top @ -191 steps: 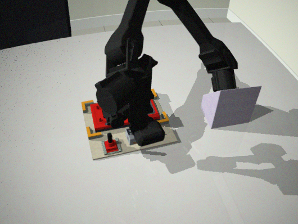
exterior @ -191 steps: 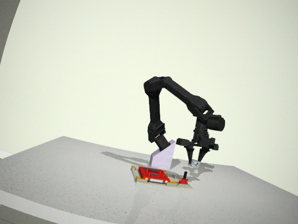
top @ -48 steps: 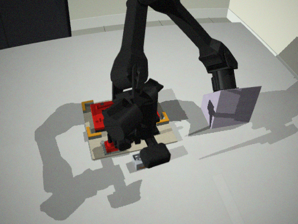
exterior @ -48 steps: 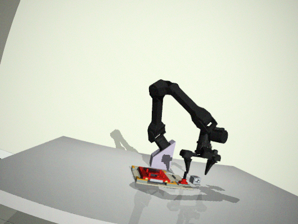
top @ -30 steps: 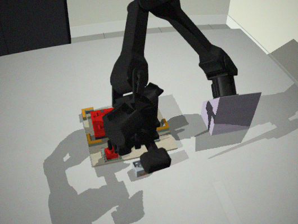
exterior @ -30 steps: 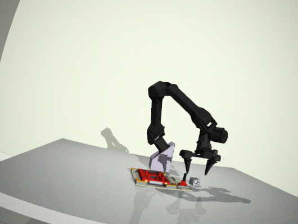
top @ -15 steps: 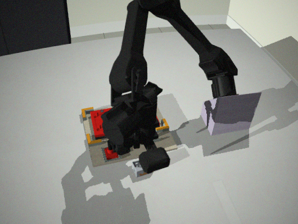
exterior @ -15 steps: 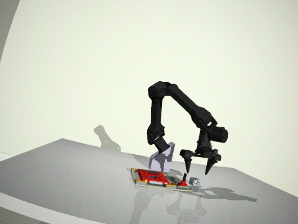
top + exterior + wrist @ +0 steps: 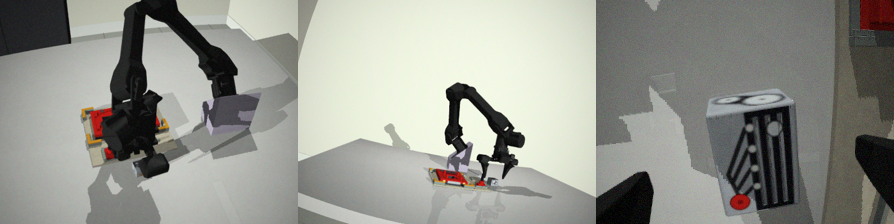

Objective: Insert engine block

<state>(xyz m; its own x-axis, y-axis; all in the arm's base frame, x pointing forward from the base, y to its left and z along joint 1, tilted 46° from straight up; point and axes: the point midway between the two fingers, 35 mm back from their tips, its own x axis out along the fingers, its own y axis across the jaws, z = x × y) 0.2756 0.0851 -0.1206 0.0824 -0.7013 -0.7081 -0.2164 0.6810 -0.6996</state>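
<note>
The engine block (image 9: 492, 182) (image 9: 756, 155) is a small grey box with printed black-and-white faces and a red dot. It stands on the table just off the edge of the tan base and also shows partly in the top view (image 9: 136, 169). My gripper (image 9: 493, 179) (image 9: 756, 165) is open and empty, its fingers spread wide on either side of the block and above it. The red car body (image 9: 97, 125) (image 9: 440, 177) lies on the base. Its opening shows dark in the exterior view; the arm hides it in the top view. The rib cannot be made out.
The tan base (image 9: 96, 161) has orange corner pieces (image 9: 93, 141). A small red part (image 9: 108, 153) (image 9: 481, 183) (image 9: 878, 15) stands in a grey frame on the base, near the block and one finger. A lilac block (image 9: 227, 112) (image 9: 465, 160) stands under the arm's far end.
</note>
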